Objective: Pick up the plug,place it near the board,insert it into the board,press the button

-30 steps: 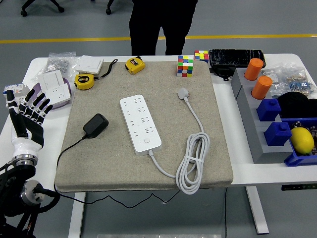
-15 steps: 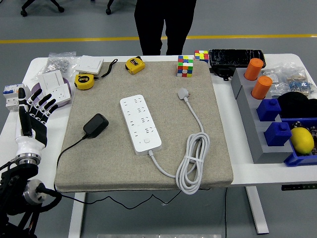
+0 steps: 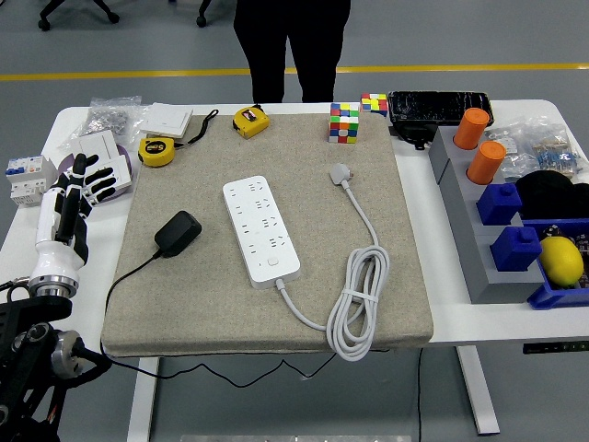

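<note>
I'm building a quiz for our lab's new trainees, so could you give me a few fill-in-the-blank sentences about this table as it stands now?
1. The black plug lies on the grey mat, to the ____ of the white power strip.
2. The left hand holds ____.
3. The two tape measures near the mat's far left corner are ____ in colour.
4. The white cable lies coiled to the ____ of the strip.

Missing words: left; nothing; yellow; right
</note>
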`<act>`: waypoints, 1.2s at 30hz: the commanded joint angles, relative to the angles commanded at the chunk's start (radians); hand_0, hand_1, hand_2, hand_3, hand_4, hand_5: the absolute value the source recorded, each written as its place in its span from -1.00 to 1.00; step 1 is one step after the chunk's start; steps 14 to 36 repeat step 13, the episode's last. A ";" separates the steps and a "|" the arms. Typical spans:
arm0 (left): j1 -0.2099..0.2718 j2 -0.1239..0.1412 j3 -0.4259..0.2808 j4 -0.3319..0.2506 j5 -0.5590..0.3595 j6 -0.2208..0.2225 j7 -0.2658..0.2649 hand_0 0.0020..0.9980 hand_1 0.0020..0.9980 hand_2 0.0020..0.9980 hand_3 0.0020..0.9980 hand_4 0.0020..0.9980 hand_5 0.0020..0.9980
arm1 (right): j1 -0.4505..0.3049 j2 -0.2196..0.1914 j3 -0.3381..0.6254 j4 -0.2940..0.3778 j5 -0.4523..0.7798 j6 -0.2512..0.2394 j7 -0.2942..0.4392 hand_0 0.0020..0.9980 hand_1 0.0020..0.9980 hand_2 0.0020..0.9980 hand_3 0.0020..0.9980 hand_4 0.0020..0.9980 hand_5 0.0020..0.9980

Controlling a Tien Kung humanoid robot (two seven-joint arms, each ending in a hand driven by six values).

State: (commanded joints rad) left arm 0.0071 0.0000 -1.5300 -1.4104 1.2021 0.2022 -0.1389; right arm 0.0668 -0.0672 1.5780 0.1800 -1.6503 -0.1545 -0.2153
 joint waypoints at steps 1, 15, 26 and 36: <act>0.000 0.000 -0.001 0.000 0.007 -0.001 0.002 0.31 0.35 0.36 0.48 0.92 0.54 | 0.000 0.000 -0.002 0.000 -0.002 -0.001 -0.001 0.63 0.42 0.42 0.62 0.84 0.17; 0.007 0.000 -0.019 -0.009 0.083 0.012 0.011 0.31 0.36 0.38 0.47 0.91 0.52 | 0.003 -0.004 -0.021 0.000 -0.015 0.009 0.000 0.65 0.46 0.50 0.46 0.90 0.22; 0.007 0.000 -0.019 -0.009 0.083 0.012 0.011 0.31 0.36 0.38 0.47 0.91 0.52 | 0.003 -0.004 -0.021 0.000 -0.015 0.009 0.000 0.65 0.46 0.50 0.46 0.90 0.22; 0.007 0.000 -0.019 -0.009 0.083 0.012 0.011 0.31 0.36 0.38 0.47 0.91 0.52 | 0.003 -0.004 -0.021 0.000 -0.015 0.009 0.000 0.65 0.46 0.50 0.46 0.90 0.22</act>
